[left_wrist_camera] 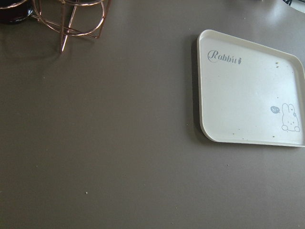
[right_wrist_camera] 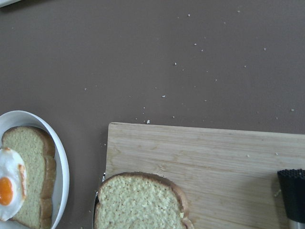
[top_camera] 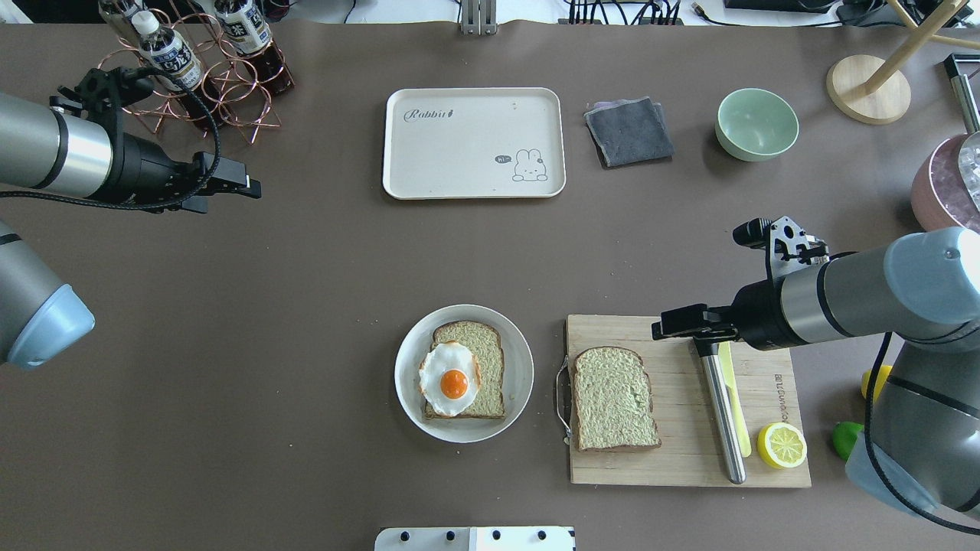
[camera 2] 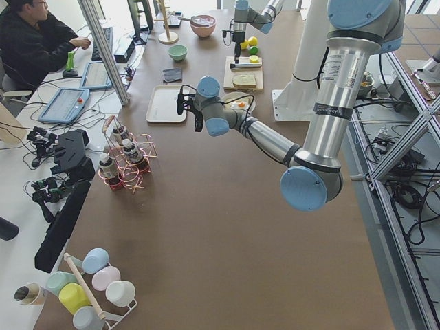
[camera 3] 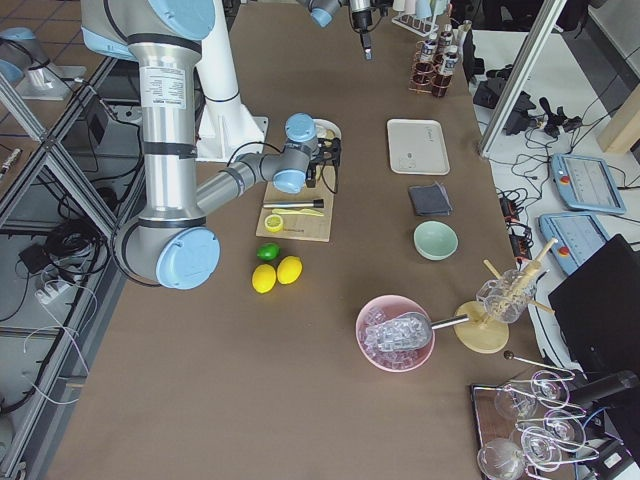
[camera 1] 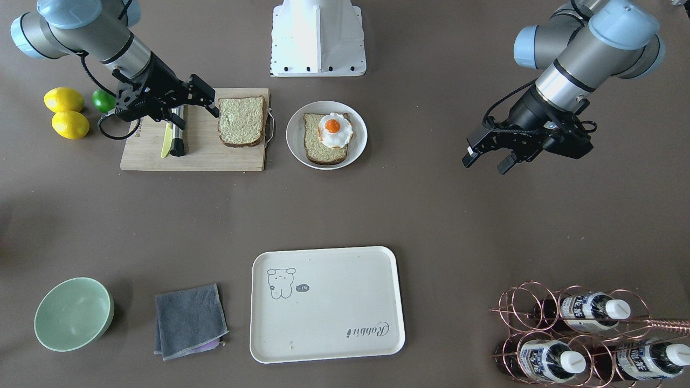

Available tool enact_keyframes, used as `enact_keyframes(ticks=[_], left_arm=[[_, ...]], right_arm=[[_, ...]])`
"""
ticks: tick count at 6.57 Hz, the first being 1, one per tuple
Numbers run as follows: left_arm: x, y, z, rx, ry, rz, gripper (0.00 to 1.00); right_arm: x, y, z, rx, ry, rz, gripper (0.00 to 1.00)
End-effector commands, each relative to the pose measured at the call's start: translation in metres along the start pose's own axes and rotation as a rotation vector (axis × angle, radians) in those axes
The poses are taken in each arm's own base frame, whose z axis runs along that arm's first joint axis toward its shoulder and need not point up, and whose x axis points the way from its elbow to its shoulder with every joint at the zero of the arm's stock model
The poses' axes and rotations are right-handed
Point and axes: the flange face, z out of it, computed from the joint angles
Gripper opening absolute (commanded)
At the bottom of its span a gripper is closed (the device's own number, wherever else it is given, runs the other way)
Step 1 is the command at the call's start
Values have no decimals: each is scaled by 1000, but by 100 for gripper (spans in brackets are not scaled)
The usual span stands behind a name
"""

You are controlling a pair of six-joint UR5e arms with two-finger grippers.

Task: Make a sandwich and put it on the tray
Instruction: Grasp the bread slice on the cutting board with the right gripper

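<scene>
One bread slice [camera 1: 241,120] lies on the wooden cutting board [camera 1: 199,153]; it also shows in the overhead view [top_camera: 615,398] and the right wrist view [right_wrist_camera: 140,202]. The second slice [top_camera: 482,360] lies on a round white plate [top_camera: 521,375] with the fried egg [top_camera: 450,379] on top. The cream tray [top_camera: 475,141] is bare, across the table; the left wrist view shows it [left_wrist_camera: 248,90]. My right gripper [top_camera: 677,325] is open and empty, above the board just right of the loose slice. My left gripper [top_camera: 237,185] is open and empty, above bare table left of the tray.
A steel-handled brush, a yellow knife and a lemon half [top_camera: 782,445] lie on the board. Two lemons [camera 1: 63,99] and a lime [camera 1: 102,101] sit beside it. A green bowl [camera 1: 74,313], grey cloth [camera 1: 188,320] and copper bottle rack [camera 1: 587,334] flank the tray.
</scene>
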Motion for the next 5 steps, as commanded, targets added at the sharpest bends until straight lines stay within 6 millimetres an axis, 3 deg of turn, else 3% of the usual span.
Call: enact_keyframes(ticks=[1,5], left_arm=[[0,1,-1,0,1,1,97],[-2,0,1,0,-3,-2,97]], right_arm=[[-9,21,20,0,10,10,100],[-8,37,51,-7,43,3,89]])
